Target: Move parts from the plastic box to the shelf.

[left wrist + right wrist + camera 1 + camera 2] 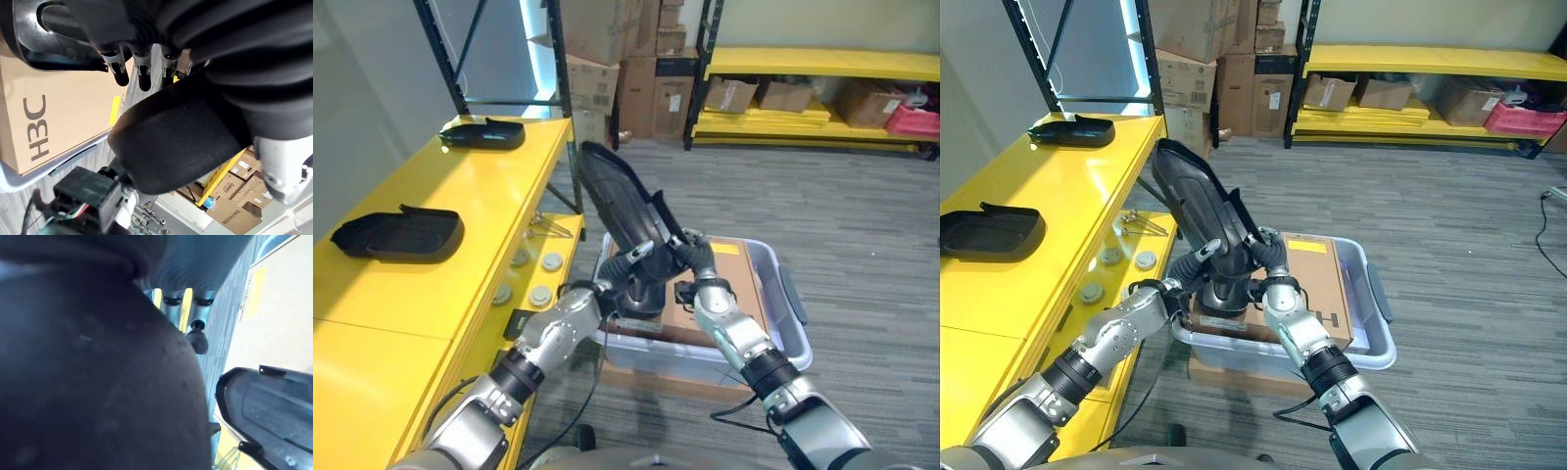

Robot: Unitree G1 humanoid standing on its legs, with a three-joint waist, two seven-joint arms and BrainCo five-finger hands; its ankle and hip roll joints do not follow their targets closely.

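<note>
Black part (625, 213) clamped by right hand (695, 257) | tilted above box (783, 323) | may slip as you swing toward shelf (431, 294).

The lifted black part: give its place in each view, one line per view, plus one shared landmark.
Left eye view: black part at centre, above the plastic box, between both hands.
Right eye view: centre-left.
Left wrist view: the dark rounded mass past the fingers.
Right wrist view: the big dark mass filling the left side.
Shared landmark: the cardboard box with its yellow label.
</note>
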